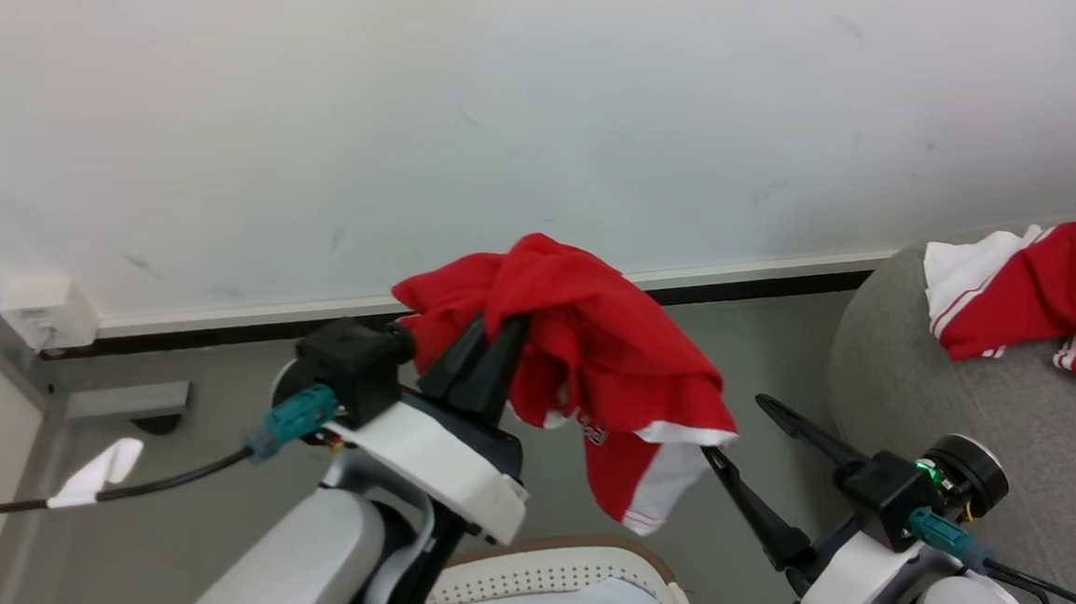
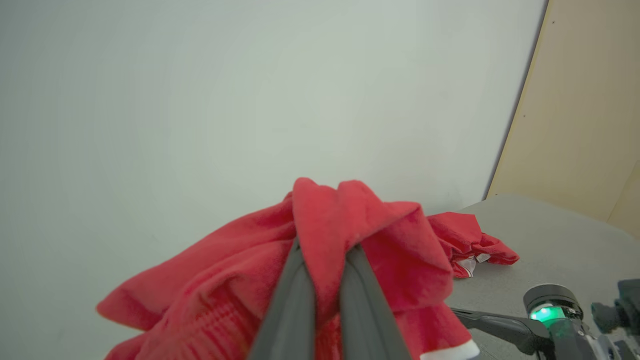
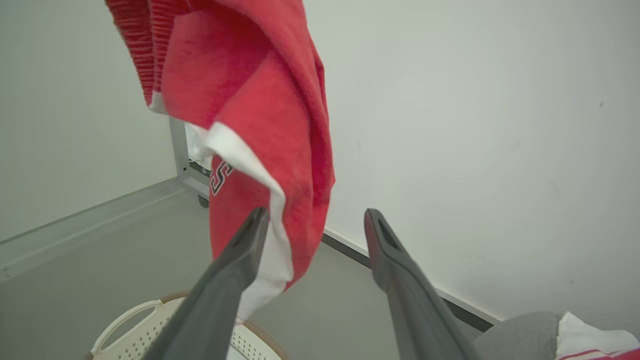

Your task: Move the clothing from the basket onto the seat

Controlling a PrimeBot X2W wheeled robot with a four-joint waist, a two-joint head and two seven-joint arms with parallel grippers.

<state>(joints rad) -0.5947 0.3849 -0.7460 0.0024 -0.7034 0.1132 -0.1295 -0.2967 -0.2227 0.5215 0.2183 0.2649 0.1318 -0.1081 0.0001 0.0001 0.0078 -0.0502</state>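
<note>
Big grey seat (image 1: 957, 426) on the right with striped clothing (image 1: 1052, 299) lying on it, red clothing (image 1: 607, 354) hanging in the air over the white basket (image 1: 555, 572), left gripper (image 1: 502, 330) pinched tight on it, right gripper (image 1: 734, 426) spread wide beside its white edge

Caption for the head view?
Left claw holds red garment above basket; right claw open beside it; another garment on seat.
</note>
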